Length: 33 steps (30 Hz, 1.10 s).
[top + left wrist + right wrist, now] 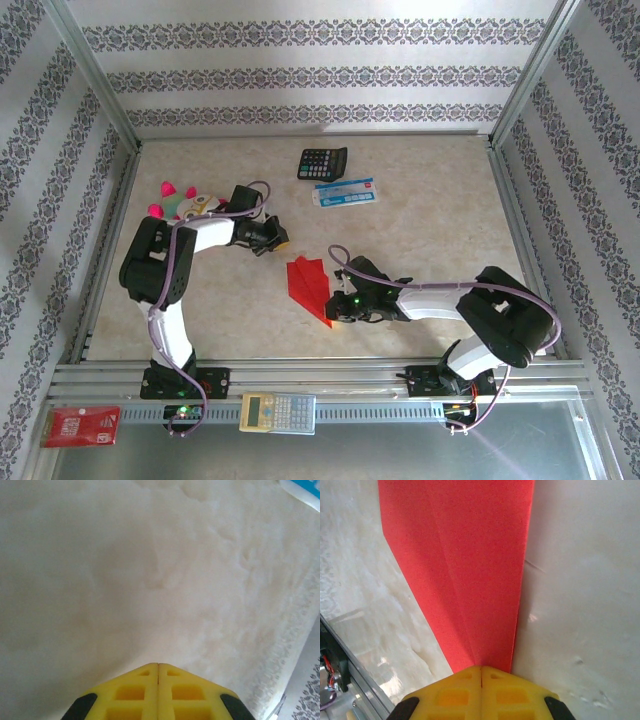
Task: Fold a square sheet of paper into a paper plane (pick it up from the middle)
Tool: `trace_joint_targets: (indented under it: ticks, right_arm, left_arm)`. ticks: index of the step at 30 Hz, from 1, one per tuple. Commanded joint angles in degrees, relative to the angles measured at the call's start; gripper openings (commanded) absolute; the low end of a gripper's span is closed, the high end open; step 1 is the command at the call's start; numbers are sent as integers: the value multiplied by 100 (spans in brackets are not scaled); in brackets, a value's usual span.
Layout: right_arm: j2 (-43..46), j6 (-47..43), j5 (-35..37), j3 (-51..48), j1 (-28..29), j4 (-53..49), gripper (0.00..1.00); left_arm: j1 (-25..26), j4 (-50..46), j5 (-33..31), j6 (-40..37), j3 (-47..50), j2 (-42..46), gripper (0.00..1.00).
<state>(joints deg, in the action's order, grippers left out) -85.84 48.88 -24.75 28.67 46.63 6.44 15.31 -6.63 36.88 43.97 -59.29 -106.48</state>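
Note:
The red sheet of paper [308, 282] lies on the table near the middle, folded into a narrow pointed paper plane shape with creases along its length. In the right wrist view the red paper [470, 570] narrows toward my right gripper [481, 668] and runs under the yellow fingertips. The jaws are shut, and I cannot tell whether the paper is pinched or just lies under them. From above, the right gripper [337, 308] sits at the paper's near pointed end. My left gripper [280, 240] hangs shut over bare table, up and left of the paper. In its wrist view the left gripper [158, 664] holds nothing.
A black calculator [322, 162] and a blue and white packet [344, 192] lie at the back. A toy with pink parts [180, 203] sits by the left arm. On the front rail rest a beige calculator [277, 411] and a red printed packet [82, 425].

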Motion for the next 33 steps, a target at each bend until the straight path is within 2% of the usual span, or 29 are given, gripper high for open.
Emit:
trace_joint_targets:
  ticks: [1,6,9,11,16,25,33]
  right_arm:
    - [405,-347,85,-75,-85,-1200,10]
    - [1825,-489,283,-235,-410,-1244,23]
    - [2197,-399,765,-410,-561,-1089,29]
    - [2137,-290,895,-387,-577,-878,31]
    - [1536,-184,865,-188,-489,-537,40]
    - [635,-31,910,-98,-198,53,40]
    - [315,116,767,-134,-40,433,38]
  left_arm:
    - [114,274,131,233,459,866,13]
    - [657,441,223,495,1243,1831,22]
    - [1095,505,214,515,1354,1854,24]
    - [1253,422,282,398,1237,1581,22]
    - [1255,535,228,149,1084,982,14]
    - [1252,781,138,40,1184,360,10]
    - [1248,1015,119,130,1481,325,10]
